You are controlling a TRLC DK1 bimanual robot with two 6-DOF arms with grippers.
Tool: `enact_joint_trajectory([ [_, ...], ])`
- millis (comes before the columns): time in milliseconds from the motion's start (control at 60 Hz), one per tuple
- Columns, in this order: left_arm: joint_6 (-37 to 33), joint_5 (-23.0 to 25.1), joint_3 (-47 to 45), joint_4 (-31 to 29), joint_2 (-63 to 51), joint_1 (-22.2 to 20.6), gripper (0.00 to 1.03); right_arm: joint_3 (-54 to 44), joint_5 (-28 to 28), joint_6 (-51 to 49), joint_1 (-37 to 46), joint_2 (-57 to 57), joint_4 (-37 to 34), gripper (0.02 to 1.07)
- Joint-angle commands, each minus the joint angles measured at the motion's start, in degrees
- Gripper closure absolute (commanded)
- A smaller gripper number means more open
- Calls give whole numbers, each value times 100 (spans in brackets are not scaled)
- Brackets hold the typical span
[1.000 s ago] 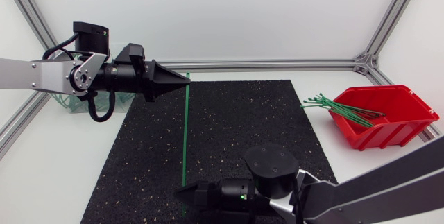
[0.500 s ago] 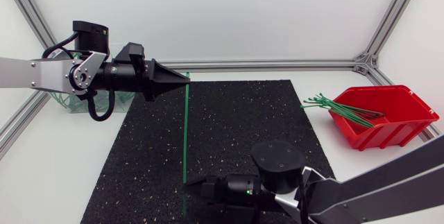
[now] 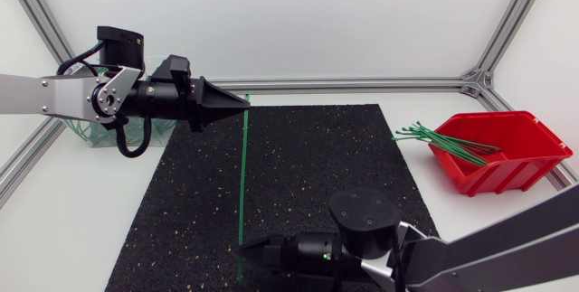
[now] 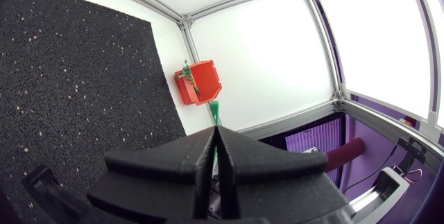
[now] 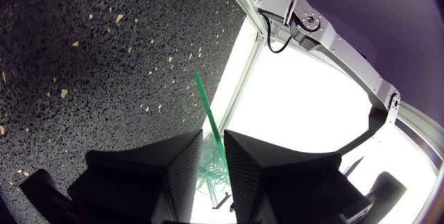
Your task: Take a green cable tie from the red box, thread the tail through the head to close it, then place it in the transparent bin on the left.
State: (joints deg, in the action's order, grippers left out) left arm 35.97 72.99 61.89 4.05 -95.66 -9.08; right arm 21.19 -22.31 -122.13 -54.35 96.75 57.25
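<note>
Lately the right gripper (image 3: 242, 248), at 6 o'clock over the black mat (image 3: 308, 165), has drawn back a touch toward 3 o'clock. A second ago its tips lay past the green cable tie (image 3: 242, 174); now they sit right at the strip's near part. In the right wrist view its fingers are parted and the strip runs through the gap, with no pinch seen.

Farther off, the left gripper (image 3: 244, 102) at 11 o'clock has not moved. Its fingers are clenched on the tie's far end.

Reading: the right side is probably re-lining for a grasp. The tie is unbent, so threading has not begun.

Axis: straight, from 6 to 12 o'clock, spanning the two grippers. Head and tail ends cannot be told apart.

The transparent bin (image 3: 83, 135) is at 10 o'clock behind the left arm. The red box (image 3: 507, 161) is at 3 o'clock, well apart.
</note>
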Motion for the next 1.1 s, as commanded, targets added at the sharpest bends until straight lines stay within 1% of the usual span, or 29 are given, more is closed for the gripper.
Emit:
enact_joint_trajectory([
  [0,-81,-4,113,-36,-76,-50,100,-62,7,-22,-76,-60,75,76],
  [150,-81,-4,104,-36,-76,-85,100,8,16,-22,-85,19,75,77],
  [267,-81,-4,95,-36,-67,-76,100,-1,51,-22,-94,28,75,87],
  [283,-81,-4,95,-45,-58,-67,100,8,51,-22,-94,28,75,90],
  [317,-81,-4,95,-45,-58,-67,100,8,51,-22,-94,28,75,93],
  [417,-81,-4,104,-45,-58,-67,100,-36,60,-22,-94,19,75,96],
  [483,-81,-4,104,-45,-58,-67,100,-45,-2,-13,-76,-16,75,101],
  [600,-116,-4,78,-45,-32,-67,100,17,-46,92,-67,-77,67,101],
  [683,-213,-4,-1,-45,74,-59,100,157,-28,576,-85,-130,49,101],
  [717,-292,-4,-72,-45,153,-50,100,298,51,1138,-146,-236,-30,101],
  [750,-345,-4,-142,-45,232,-50,100,500,279,1710,-217,-315,-241,101],
  [800,-415,-4,-230,-36,328,-41,100,667,394,1921,-252,-359,-522,101],
  [850,-512,-13,-379,-19,504,-41,100,843,569,2457,-313,-429,-812,101],
  [900,-556,-13,-502,16,662,-32,100,957,657,2756,-340,-473,-1058,101],
  [1000,-573,-75,-722,69,970,-41,100,1212,1026,3582,-480,-508,-1621,101],
  [1050,-582,-145,-836,69,1102,-67,100,1230,1123,3942,-524,-534,-1656,101],
  [1083,-582,-162,-898,69,1199,-76,100,1282,1220,4241,-559,-587,-1876,101],
])
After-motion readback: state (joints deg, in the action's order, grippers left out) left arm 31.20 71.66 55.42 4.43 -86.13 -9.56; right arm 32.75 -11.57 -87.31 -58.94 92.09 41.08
